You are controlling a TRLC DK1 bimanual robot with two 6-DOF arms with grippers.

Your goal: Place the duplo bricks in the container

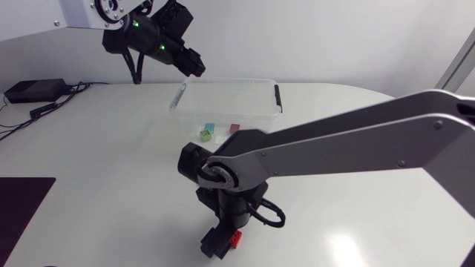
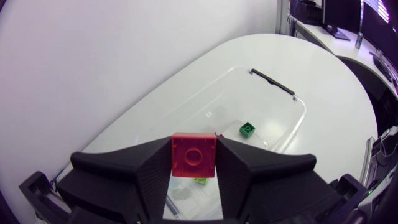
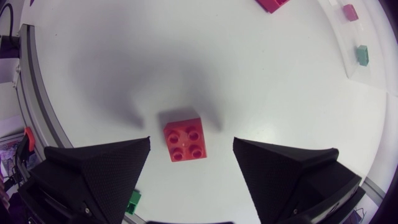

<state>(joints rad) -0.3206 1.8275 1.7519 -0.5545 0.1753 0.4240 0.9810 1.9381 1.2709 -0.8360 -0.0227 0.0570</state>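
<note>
The left tool (image 1: pixel 194 64), at the upper left of the frame, was clamped on a red brick (image 2: pixel 194 154) held above the clear container (image 1: pixel 230 80), in which small coloured bricks (image 1: pixel 206 133) were seen. At lower centre, the right tool (image 1: pixel 221 243) was spread apart, with a second red brick (image 3: pixel 185 139) lying untouched between its fingers on the tabletop (image 1: pixel 111 148).

**Head view:** the right hand (image 1: pixel 221 243) lies mostly under its own wrist; only a corner of the loose red brick (image 1: pixel 236 238) shows on the surface (image 1: pixel 111 148).
**Left wrist view:** the held red brick (image 2: pixel 193 155), clamped in the left hand (image 2: pixel 194 163), covers most of a lime brick (image 2: pixel 201 181).
**Right wrist view:** a magenta brick (image 3: pixel 272 4) is cut off at the edge; a green piece (image 3: pixel 132 200) is half hidden behind a finger (image 3: pixel 99 174).
</note>
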